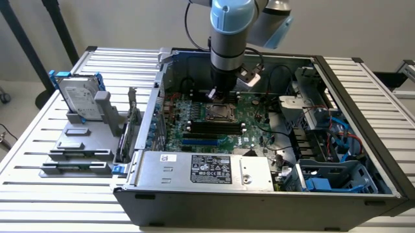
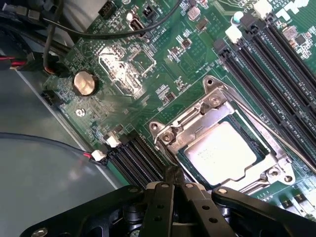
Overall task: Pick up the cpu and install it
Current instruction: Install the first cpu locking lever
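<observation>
- I see the desk [image 1: 39, 145] carrying an open case [image 1: 259, 204], which fills the exterior view from centre to 3 o'clock.
- Inside lies the green board [image 1: 194, 109], with the arm [image 1: 228, 39] coming down over it from 12 o'clock.
- At 9 o'clock of the case a drive [image 1: 79, 99] stands upright.
- My pincer [image 2: 174, 180] is closed and empty, just beside the socket [image 2: 217, 101].
- The cpu [image 2: 224, 153] sits flat in the socket, framed by the metal bracket.
</observation>
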`<state>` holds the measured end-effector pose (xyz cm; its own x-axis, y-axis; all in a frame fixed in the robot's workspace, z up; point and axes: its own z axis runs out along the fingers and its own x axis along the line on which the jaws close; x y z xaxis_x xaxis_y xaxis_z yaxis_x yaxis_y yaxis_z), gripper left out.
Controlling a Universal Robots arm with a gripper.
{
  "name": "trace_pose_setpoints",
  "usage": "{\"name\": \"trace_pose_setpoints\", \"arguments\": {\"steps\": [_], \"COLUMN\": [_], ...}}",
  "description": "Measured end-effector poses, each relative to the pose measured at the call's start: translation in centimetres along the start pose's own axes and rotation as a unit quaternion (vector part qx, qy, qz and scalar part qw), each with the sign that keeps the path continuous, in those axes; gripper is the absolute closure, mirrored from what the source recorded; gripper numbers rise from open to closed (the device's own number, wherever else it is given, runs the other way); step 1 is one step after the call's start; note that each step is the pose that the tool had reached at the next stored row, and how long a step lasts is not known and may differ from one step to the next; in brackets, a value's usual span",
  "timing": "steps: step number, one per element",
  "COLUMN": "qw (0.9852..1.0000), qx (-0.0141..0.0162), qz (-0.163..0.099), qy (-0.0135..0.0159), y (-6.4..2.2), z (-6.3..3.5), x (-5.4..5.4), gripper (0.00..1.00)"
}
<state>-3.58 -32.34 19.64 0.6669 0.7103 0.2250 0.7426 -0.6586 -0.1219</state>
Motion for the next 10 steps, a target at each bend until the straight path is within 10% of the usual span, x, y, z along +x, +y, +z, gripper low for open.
{"name": "trace_pose_setpoints", "arguments": {"steps": [10], "qw": [1.0000], "qx": [0.0010], "qz": [0.000], "qy": [-0.0007], "y": [0.59], "z": [0.04], "x": [0.50], "gripper": [0.89]}}
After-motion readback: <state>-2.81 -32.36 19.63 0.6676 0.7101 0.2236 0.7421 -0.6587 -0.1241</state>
